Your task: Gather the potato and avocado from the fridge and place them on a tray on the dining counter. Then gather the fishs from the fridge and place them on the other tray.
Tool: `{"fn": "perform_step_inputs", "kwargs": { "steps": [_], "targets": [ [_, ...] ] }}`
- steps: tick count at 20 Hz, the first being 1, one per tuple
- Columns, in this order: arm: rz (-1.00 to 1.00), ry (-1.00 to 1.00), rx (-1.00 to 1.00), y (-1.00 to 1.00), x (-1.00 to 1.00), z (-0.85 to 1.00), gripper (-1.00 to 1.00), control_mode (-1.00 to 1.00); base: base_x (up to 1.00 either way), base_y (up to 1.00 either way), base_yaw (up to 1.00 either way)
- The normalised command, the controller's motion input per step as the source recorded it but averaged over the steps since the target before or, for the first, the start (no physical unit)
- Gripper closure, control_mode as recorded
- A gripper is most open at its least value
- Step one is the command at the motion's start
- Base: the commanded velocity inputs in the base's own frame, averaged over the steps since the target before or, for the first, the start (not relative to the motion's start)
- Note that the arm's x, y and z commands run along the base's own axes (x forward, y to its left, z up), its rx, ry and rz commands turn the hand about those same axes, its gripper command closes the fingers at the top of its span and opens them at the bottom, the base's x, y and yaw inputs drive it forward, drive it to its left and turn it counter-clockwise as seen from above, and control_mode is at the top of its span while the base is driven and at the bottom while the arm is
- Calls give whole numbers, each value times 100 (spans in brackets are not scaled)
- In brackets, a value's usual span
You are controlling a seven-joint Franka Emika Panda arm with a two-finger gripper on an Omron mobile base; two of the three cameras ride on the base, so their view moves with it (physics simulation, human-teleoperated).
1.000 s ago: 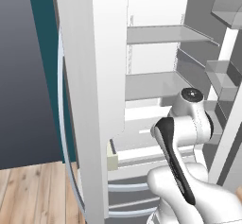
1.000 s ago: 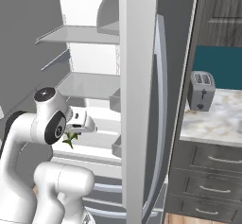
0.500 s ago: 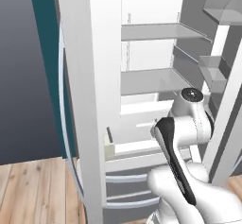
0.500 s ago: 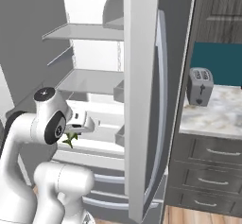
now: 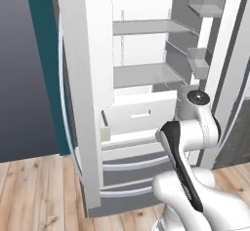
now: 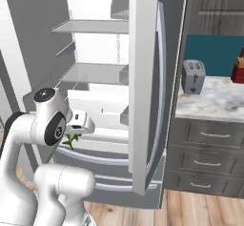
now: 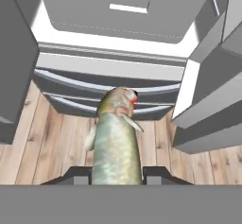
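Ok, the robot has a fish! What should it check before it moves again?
1. Fish between the gripper fingers: ok.
2. Fish out of the fridge, over the wood floor: ok.
3. Fish's tail end: cannot tell, it is hidden.
4. Fridge doors open, room to back away: ok.
5. Trays to put it on: cannot tell from here.
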Motion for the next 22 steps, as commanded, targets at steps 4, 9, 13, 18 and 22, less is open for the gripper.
{"fn": "perform_step_inputs", "kwargs": {
  "steps": [4,9,13,18,22],
  "targets": [
    [0,0,0,0,0,0,100,100,-41,23,-27],
    [0,0,0,0,0,0,100,100,-41,2,-36],
    [0,0,0,0,0,0,100,100,-29,0,-45],
    [0,0,0,0,0,0,100,100,-5,-3,-49],
    [0,0,0,0,0,0,100,100,0,-19,-53]
  ]
}}
